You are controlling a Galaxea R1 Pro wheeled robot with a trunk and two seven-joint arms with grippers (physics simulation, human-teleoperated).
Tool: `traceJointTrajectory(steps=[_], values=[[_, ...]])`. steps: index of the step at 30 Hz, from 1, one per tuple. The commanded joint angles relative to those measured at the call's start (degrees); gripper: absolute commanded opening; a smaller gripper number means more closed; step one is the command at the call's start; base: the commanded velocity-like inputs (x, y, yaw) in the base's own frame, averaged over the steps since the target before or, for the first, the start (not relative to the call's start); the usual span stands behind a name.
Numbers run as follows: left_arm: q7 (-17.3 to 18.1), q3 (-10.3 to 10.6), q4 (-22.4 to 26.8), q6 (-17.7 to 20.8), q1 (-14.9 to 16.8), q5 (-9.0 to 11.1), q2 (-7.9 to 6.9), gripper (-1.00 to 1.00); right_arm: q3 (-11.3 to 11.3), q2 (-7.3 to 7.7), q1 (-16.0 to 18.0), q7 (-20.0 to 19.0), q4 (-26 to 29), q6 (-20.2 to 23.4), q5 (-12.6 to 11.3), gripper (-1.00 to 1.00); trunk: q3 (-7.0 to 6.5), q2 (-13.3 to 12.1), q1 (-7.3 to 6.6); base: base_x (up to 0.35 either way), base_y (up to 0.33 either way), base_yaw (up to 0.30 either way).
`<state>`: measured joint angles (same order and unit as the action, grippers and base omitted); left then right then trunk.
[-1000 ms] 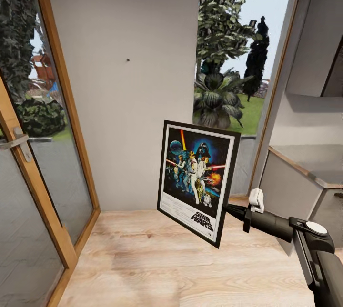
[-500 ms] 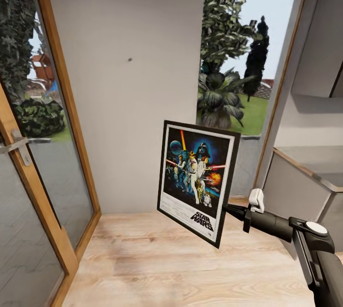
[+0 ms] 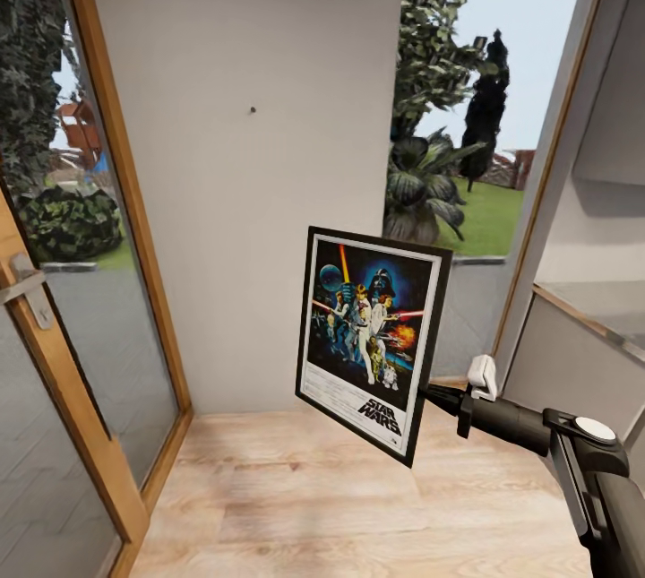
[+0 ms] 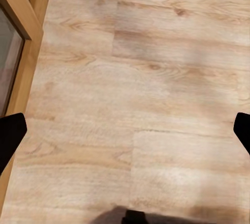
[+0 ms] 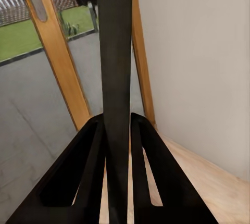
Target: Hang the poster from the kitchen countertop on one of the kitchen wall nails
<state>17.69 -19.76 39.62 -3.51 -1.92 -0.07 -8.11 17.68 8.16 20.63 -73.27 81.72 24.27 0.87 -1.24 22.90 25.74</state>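
The black-framed Star Wars poster [image 3: 372, 340] hangs upright, slightly tilted, in front of the off-white wall. My right gripper [image 3: 428, 393] is shut on its right edge. In the right wrist view the frame's dark edge [image 5: 115, 67] runs up between the two black fingers [image 5: 88, 151]. One wall nail [image 3: 253, 109] is a small dark dot on the wall, above and to the left of the poster. A strip of the glossy grey countertop [image 3: 605, 302] shows at the right edge. My left gripper [image 4: 125, 130] is open over the wooden floor, holding nothing.
A wood-framed glass door [image 3: 81, 228] with a metal handle [image 3: 27, 287] stands at the left. A tall window [image 3: 479, 112] onto the garden is right of the wall. The grey cabinet side [image 3: 573, 372] sits under the countertop. Pale wood floor [image 3: 340, 488] lies ahead.
The whole view has slid: wall, nail and window drifted rightward in the picture and the countertop moved toward the right edge, so the camera moved. The poster keeps its place in my right gripper.
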Motion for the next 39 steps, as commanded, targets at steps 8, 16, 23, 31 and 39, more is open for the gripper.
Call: traceJointTrajectory(steps=[8,16,23,31,39], values=[[0.33,-0.19,0.01,-0.06,-0.01,-0.01,0.0,1.0,0.07,-0.03,0.03,-0.42,0.02,0.69,0.01,-1.0,0.0,0.02,0.05,0.238,0.006,0.0],[0.33,-0.19,0.01,-0.02,-0.01,-0.01,0.0,1.0,0.07,0.01,0.03,-0.46,0.02,0.69,0.01,-1.0,0.0,0.02,0.05,0.075,-0.053,0.0],[0.33,-0.19,0.01,-0.08,-0.01,-0.01,-0.01,1.0,0.15,0.01,0.03,-0.47,0.02,0.69,0.01,-1.0,0.0,0.02,0.05,0.047,-0.057,0.0],[0.33,-0.19,0.01,-0.04,-0.01,-0.01,-0.04,1.0,0.14,0.01,0.03,-0.47,0.02,0.69,0.01,-1.0,0.0,0.02,0.05,0.001,-0.001,0.0],[0.33,-0.24,0.01,-0.01,-0.01,-0.01,-0.05,1.0,0.14,0.01,0.03,-0.47,0.03,0.69,0.01,-1.0,0.0,0.02,0.05,0.0,0.0,0.0]])
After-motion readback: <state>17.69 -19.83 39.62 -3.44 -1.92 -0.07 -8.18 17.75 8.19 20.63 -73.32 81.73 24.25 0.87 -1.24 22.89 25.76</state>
